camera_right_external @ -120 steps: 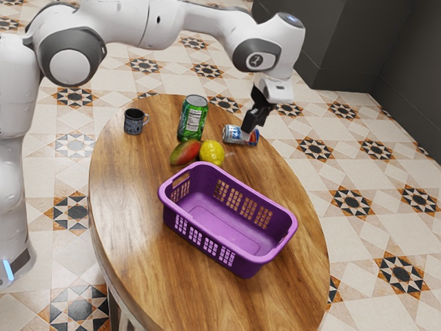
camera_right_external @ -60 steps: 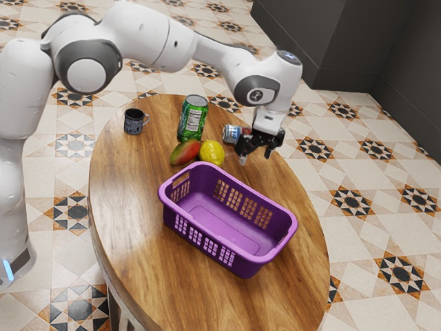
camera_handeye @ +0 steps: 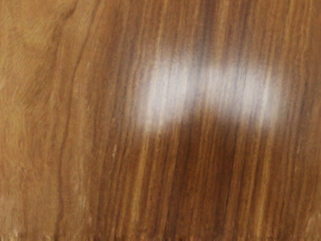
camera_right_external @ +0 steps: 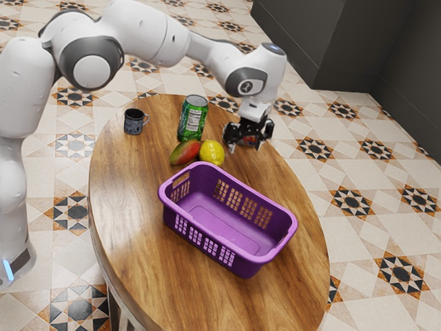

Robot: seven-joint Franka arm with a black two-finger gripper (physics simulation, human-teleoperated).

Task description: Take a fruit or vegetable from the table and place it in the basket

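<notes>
The gripper (camera_right_external: 246, 146) is hanging released, its two fingers standing wide apart, low over the table (camera_right_external: 138, 227) near the edge toward the exterior view's right, in the far half. A small can (camera_right_external: 249, 140) is partly showing behind and between the fingers; whether they are touching it, I cannot tell.

The fruit is lying on the table, outside the basket (camera_right_external: 227, 258): a red and green mango (camera_right_external: 185, 152) and a yellow lemon (camera_right_external: 211, 153) are resting side by side, between the green can (camera_right_external: 192, 119) and the basket's far rim. The lemon is lying just beside that rim, toward the gripper; the mango is lying near the basket's far corner on the exterior view's left.

The purple basket is standing upright in the middle of the table, its long sides slanting toward the near edge on the exterior view's right. The green can is standing upright near the table's far edge. The dark mug (camera_right_external: 134, 122) is standing near the far-left edge in the exterior view, its handle facing the can.

The arm (camera_right_external: 148, 34) is extending from the exterior view's left above the table's far edge. In the wrist view, pale glare (camera_handeye: 215, 88) is lying across the table's wood grain.
</notes>
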